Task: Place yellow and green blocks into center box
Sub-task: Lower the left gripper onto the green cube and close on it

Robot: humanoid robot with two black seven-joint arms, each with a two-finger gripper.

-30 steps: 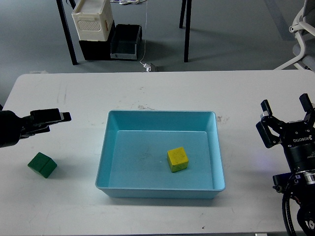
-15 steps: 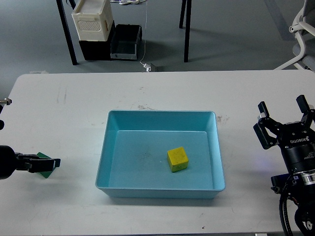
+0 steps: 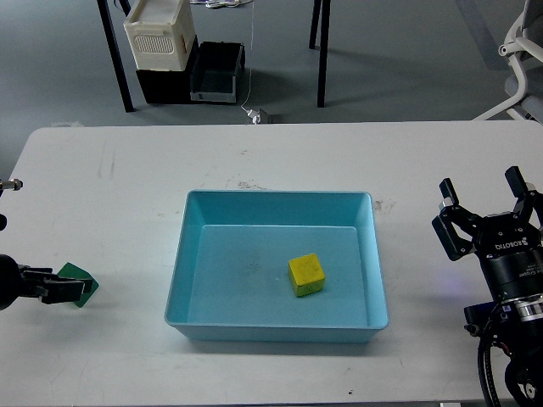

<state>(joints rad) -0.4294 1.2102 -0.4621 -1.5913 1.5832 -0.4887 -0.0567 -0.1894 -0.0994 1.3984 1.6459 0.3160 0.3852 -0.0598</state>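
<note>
The yellow block [image 3: 306,275] lies inside the light blue box [image 3: 180,254] at the middle of the white table, right of the box's center. The green block [image 3: 79,284] sits on the table near the left edge, partly hidden by my left gripper [image 3: 61,287]. That gripper comes in low from the left, with its fingers apart on either side of the block's near end. My right gripper [image 3: 481,188] points upward at the right edge of the table, open and empty, well right of the box.
Beyond the table's far edge [image 3: 271,125], on the floor, stand a white and black bin stack [image 3: 161,47], table legs and an office chair [image 3: 522,51]. A small bolt-like part [image 3: 13,183] shows at the left edge.
My left gripper came down from above the green block to its level and now straddles it, drawn slightly left. My right gripper drifted a little left and down. The yellow block has not moved.
</note>
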